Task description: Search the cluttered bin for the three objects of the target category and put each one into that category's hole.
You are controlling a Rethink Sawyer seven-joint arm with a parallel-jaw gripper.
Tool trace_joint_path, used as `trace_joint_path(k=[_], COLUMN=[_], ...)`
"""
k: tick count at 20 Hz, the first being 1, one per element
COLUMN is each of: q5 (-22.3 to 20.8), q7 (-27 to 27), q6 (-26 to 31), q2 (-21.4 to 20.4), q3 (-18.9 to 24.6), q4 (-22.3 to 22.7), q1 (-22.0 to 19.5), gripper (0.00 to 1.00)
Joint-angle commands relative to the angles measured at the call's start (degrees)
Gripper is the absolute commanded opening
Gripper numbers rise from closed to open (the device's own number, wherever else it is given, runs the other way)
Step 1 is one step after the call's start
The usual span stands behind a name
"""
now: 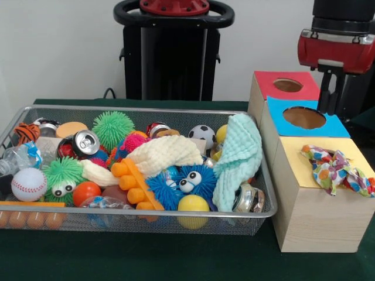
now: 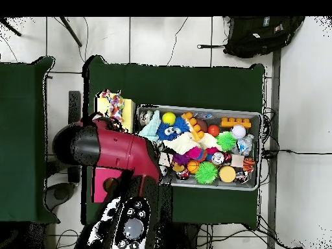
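Note:
The wire mesh bin [image 1: 117, 214] stands at the left, full of toys; it also shows in the overhead view [image 2: 259, 149]. Dotted white fabric pieces [image 1: 337, 170] lie bunched on the yellow paper top [image 1: 293, 167] of the largest wooden box. They cover its middle, so the hole is hidden. The overhead view shows the fabric [image 2: 115, 104] on that box too. I see no dotted fabric among the toys in the bin. My gripper [image 1: 329, 99] hangs at the far right, above the far edge of the blue-topped box, apart from the fabric. The overhead view hides it under the arm [image 2: 110, 149].
A mint-green waffle cloth [image 1: 240, 158] drapes over the bin's right end. A cream waffle cloth [image 1: 164, 155] lies mid-bin among balls, cans and fuzzy toys. The red-topped box [image 1: 266, 82] and blue-topped box [image 1: 337, 126] stand behind the yellow one, each with an open hole.

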Motion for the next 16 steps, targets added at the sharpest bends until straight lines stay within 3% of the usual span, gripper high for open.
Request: trace_joint_path(k=[1, 8, 16], q5=[-0.07, 2.3, 3.85], q7=[13.9, 13.71, 13.21], q6=[-9.23, -13.25, -13.47], q2=[5.41, 8.37, 9.02], q3=[-2.03, -3.7, -4.29], q4=[-1.03, -3.07, -4.36], q1=[0.62, 1.49, 1.68], gripper=[0.0, 0.0, 0.0])
